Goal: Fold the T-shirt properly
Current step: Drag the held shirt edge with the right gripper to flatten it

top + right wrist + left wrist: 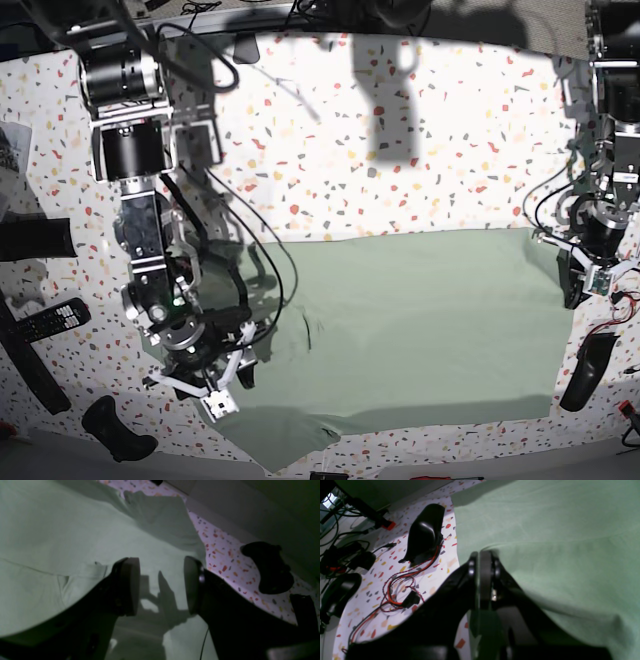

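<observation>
Since soft and floppy, T-shirt (pixel 420 320) sags wherever unsupported, so best grabbed at hems and corners. Lies spread along table's (pixel 400 150) near edge. Left gripper (pixel 483 562) pinched on right-edge cloth; right gripper (pixel 161 585) spread open over left end, holding nothing.

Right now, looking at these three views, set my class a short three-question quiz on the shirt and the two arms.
1. True or false: the left gripper has its jaws shut on the T-shirt.
2. How do the right gripper's jaws stand? A) open above the cloth B) shut on a sleeve C) out of view
3. Fill in: the black remote lies on the speckled ____.

Key: 1 true; 2 A; 3 table.
</observation>
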Motion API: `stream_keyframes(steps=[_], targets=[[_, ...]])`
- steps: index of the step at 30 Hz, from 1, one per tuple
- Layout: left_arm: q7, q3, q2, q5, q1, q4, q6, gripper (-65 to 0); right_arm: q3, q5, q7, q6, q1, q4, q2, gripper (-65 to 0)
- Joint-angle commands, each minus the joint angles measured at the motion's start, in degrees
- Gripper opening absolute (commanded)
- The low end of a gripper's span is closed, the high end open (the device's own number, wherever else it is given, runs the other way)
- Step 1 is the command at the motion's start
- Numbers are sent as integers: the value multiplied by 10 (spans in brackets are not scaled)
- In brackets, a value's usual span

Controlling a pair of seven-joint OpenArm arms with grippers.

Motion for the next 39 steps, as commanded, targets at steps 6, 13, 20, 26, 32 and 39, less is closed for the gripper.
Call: stream_keyframes(steps=[6,13,20,26,32,39], targets=[[-18,-5,-11,-5,-14,7,4,-650,3,50,6,0,17,9,3,-374],[-19,-5,-11,-5,-14,7,4,-650,3,50,-6,0,17,9,3,-374],[-18,-5,-11,-5,-14,7,4,-643,3,50,-14,0,17,9,3,-374],[-18,-5,-12,-5,-17,7,52,-259,3,43,-23,0,17,9,3,-374],[21,-5,-24,-5,-24,10,23,-259,-7,47,-131,77,33,9,24,-374],[15,-5,-70,-5,-17,84,-145,-259,-50,135,-221,196,36,61,88,-374]])
